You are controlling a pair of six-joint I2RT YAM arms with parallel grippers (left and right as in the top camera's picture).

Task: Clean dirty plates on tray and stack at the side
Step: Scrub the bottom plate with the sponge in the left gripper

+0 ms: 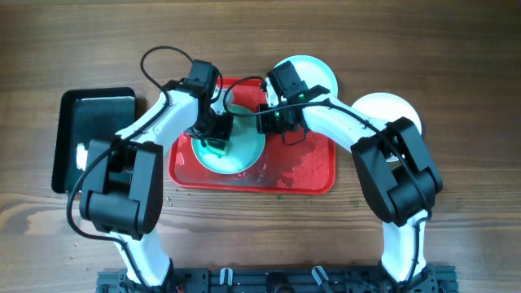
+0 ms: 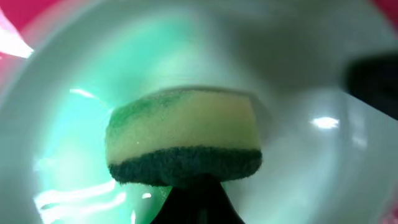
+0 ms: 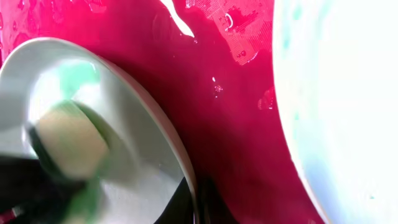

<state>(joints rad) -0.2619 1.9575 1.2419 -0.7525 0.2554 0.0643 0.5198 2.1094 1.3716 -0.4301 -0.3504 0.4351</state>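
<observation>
A pale aqua plate (image 1: 240, 155) lies on the wet red tray (image 1: 309, 175). My right gripper (image 1: 267, 122) is shut on its far right rim (image 3: 189, 186), with one finger on each side of the edge. My left gripper (image 1: 214, 140) is shut on a yellow sponge with a dark green scouring face (image 2: 183, 137) and presses it onto the inside of that plate (image 2: 311, 162), which has a green tint. The sponge also shows blurred in the right wrist view (image 3: 68, 143). A second aqua plate (image 1: 313, 75) lies at the tray's far right corner. A white plate (image 1: 389, 110) lies on the table to the right.
A black rectangular tray (image 1: 89, 130) sits on the wooden table to the left of the red tray. Water drops and film lie on the red tray's floor (image 3: 242, 37). The second plate fills the right side of the right wrist view (image 3: 348, 93).
</observation>
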